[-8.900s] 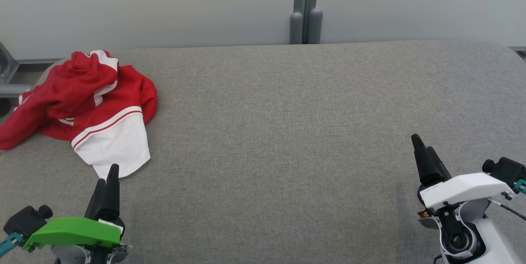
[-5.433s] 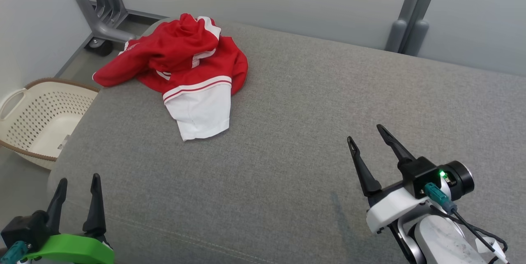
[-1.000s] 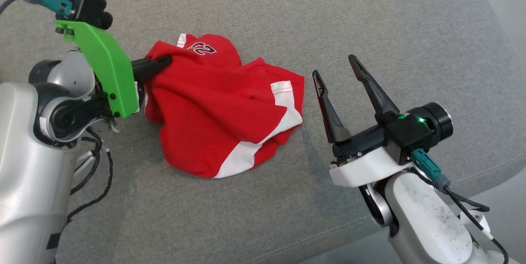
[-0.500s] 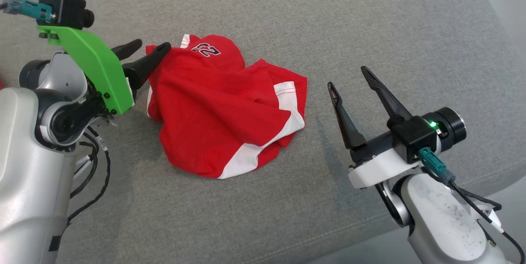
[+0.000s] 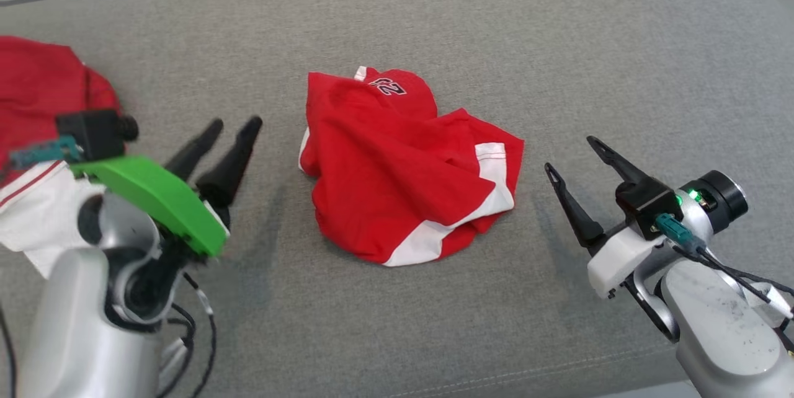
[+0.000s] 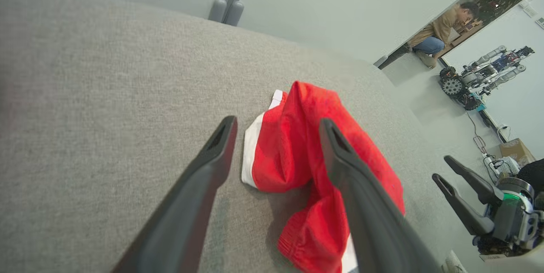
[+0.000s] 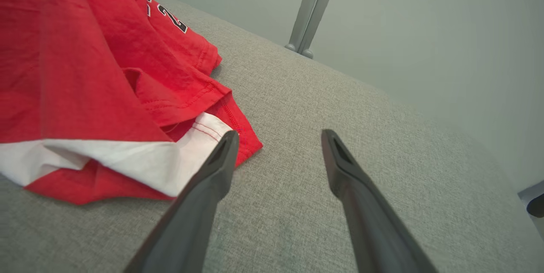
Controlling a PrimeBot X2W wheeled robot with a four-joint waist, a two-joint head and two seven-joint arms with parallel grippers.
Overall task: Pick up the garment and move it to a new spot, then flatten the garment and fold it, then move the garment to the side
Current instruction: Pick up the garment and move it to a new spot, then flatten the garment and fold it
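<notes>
The garment (image 5: pixel 403 162), red with white panels and black white-outlined lettering near its top, lies crumpled in a heap on the grey cushion, held by nothing. My left gripper (image 5: pixel 234 122) hovers open a little to its left, apart from the cloth. In the left wrist view the garment (image 6: pixel 297 149) lies beyond the open left gripper (image 6: pixel 277 123). My right gripper (image 5: pixel 570 154) stands open just right of the heap. The right wrist view has the open right gripper (image 7: pixel 280 134) beside the garment (image 7: pixel 85 73), its left finger close to the white hem.
A second red and white piece of clothing (image 5: pixel 43 88) lies at the far left behind my left arm. The grey cushion (image 5: pixel 558 44) ends at a rounded front edge at the lower right. Far off are a person (image 6: pixel 442 30) and another robot (image 6: pixel 480 81).
My left gripper has opened, let go of the garment and drawn back to the left. The garment has settled on the cushion. The head camera has shifted; the right gripper stays open.
</notes>
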